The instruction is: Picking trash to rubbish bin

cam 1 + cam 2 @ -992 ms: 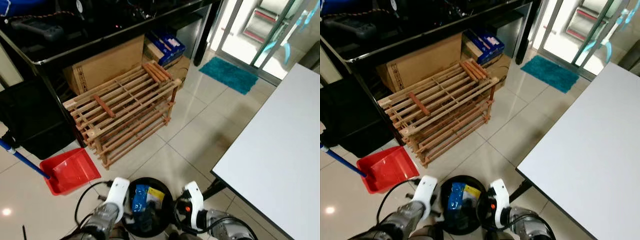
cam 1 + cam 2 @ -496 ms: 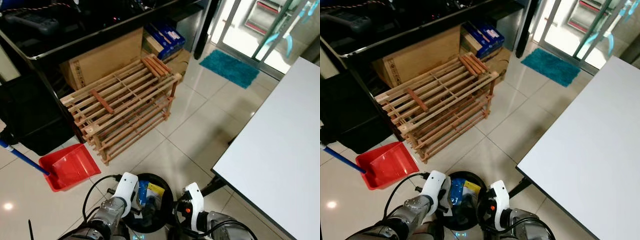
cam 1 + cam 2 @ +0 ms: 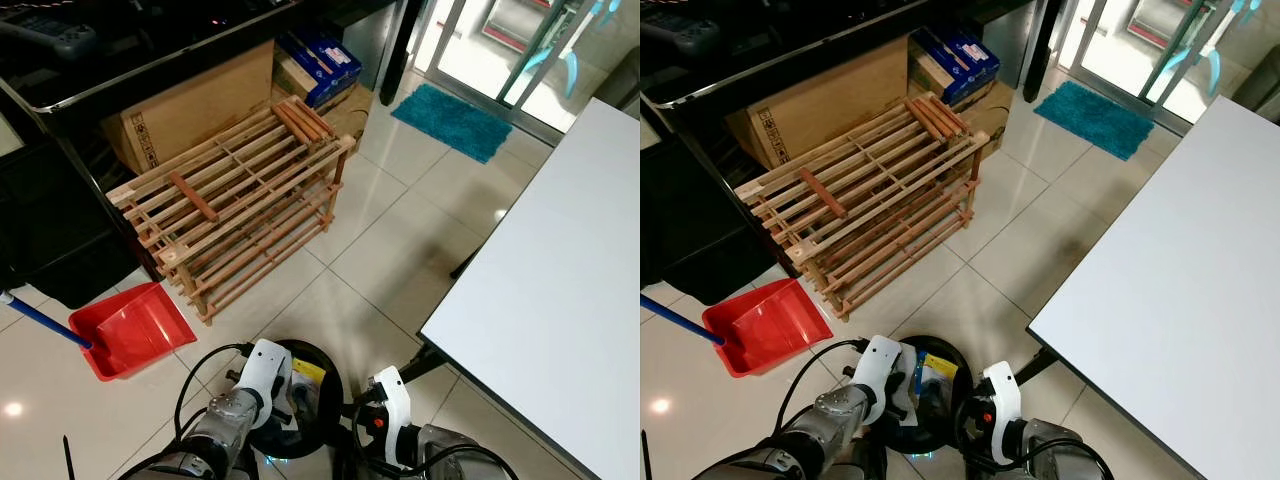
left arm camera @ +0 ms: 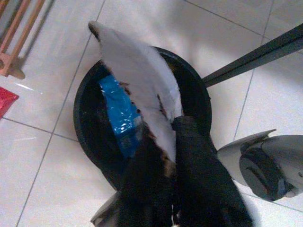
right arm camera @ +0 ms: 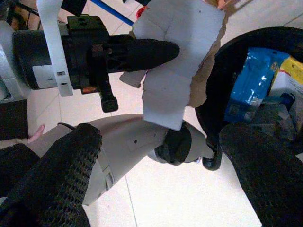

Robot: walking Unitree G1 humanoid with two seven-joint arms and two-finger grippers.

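A round black bin (image 3: 335, 385) stands on the tiled floor just in front of me, between my two arms. Inside it lie a blue packet (image 4: 118, 113) and a yellow wrapper (image 5: 291, 75). My left gripper (image 4: 165, 142) is shut on a torn white piece of paper (image 4: 142, 80) and holds it over the bin's opening. In the right wrist view the same paper (image 5: 177, 56) hangs from the left fingers (image 5: 142, 49) beside the bin's rim (image 5: 213, 109). My right gripper (image 5: 161, 142) sits open at the bin's right side, with nothing between its fingers.
A wooden slatted rack (image 3: 235, 210) and a red dustpan (image 3: 135, 330) with a blue handle stand ahead on the left. A white table (image 3: 560, 280) fills the right; its black leg (image 3: 425, 360) comes down close to the bin. Cardboard box (image 3: 190, 105) under a black desk; teal mat (image 3: 450, 120) beyond.
My left gripper has swung in from the bin's left side to over its opening, carrying the white paper. The right arm has barely moved. The camera has shifted a little.
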